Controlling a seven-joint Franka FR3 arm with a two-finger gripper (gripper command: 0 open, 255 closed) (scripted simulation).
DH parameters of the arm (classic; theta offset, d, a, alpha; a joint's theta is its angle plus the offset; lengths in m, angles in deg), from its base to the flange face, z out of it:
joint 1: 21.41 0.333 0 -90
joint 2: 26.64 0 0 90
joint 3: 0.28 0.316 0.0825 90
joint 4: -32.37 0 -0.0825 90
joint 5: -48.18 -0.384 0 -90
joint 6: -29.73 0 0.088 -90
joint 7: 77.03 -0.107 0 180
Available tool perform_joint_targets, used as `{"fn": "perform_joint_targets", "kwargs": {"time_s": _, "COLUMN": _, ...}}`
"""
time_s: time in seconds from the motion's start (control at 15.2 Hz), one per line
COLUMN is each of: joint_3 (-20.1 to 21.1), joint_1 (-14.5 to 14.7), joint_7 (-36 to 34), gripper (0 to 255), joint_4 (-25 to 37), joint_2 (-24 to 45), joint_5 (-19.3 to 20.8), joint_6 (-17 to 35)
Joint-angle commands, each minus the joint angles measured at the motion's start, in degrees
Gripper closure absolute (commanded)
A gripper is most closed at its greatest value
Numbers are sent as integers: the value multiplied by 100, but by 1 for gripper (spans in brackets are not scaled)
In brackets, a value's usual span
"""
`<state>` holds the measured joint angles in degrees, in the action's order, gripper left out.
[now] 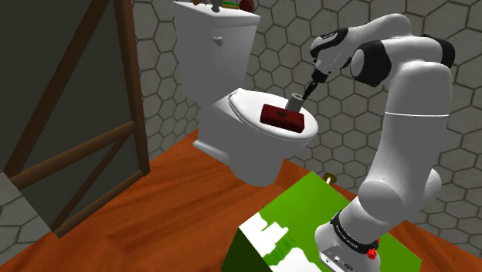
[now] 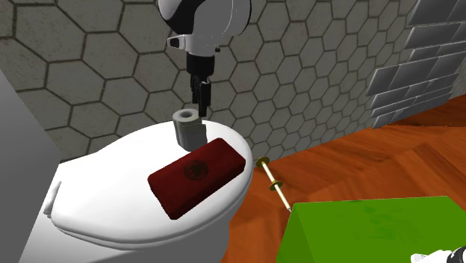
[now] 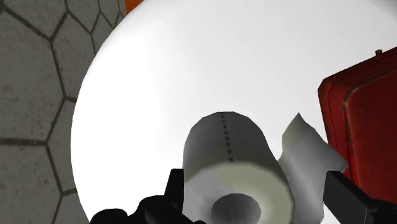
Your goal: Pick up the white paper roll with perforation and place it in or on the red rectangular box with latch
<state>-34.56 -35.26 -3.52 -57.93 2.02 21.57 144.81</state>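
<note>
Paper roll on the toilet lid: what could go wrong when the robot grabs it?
The paper roll stands near the toilet lid's rim, so a nudge from the open gripper might tip it off. Its loose flap sticks out toward the red box; a finger could catch the flap or bump the box.

**Bright, even light with soft shading**

The light is bright and diffuse across all three views. In the wrist view the toilet lid (image 3: 222, 57) glows almost pure white and fades to pale grey toward its rim. The paper roll (image 3: 232, 153) reads grey on its curved side. In the second exterior view the red box (image 2: 196, 175) is darkest along its near side. In the shoulder view the wooden floor (image 1: 154, 201) carries a mild sheen, and the arm (image 1: 409, 116) shades gently to grey.
</note>
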Motion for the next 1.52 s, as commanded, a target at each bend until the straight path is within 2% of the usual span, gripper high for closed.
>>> {"fn": "perform_joint_targets", "kwargs": {"time_s": 0.0, "joint_3": 59, "joint_1": -119, "joint_7": 107, "gripper": 0, "joint_4": 129, "joint_2": 191, "joint_5": -113, "joint_6": 21}}
{"fn": "perform_joint_targets", "kwargs": {"time_s": 0.4, "joint_3": 166, "joint_1": -133, "joint_7": 202, "gripper": 0, "joint_4": -29, "joint_2": 419, "joint_5": -274, "joint_6": 377}}
{"fn": "perform_joint_targets", "kwargs": {"time_s": 0.92, "joint_3": 166, "joint_1": -133, "joint_7": 201, "gripper": 0, "joint_4": -29, "joint_2": 419, "joint_5": -274, "joint_6": 376}}
{"fn": "perform_joint_targets", "kwargs": {"time_s": 0.99, "joint_3": 166, "joint_1": -133, "joint_7": 201, "gripper": 255, "joint_4": -29, "joint_2": 419, "joint_5": -274, "joint_6": 376}}
{"fn": "perform_joint_targets", "kwargs": {"time_s": 1.45, "joint_3": 166, "joint_1": -133, "joint_7": 198, "gripper": 255, "joint_4": -21, "joint_2": 421, "joint_5": -273, "joint_6": 371}}
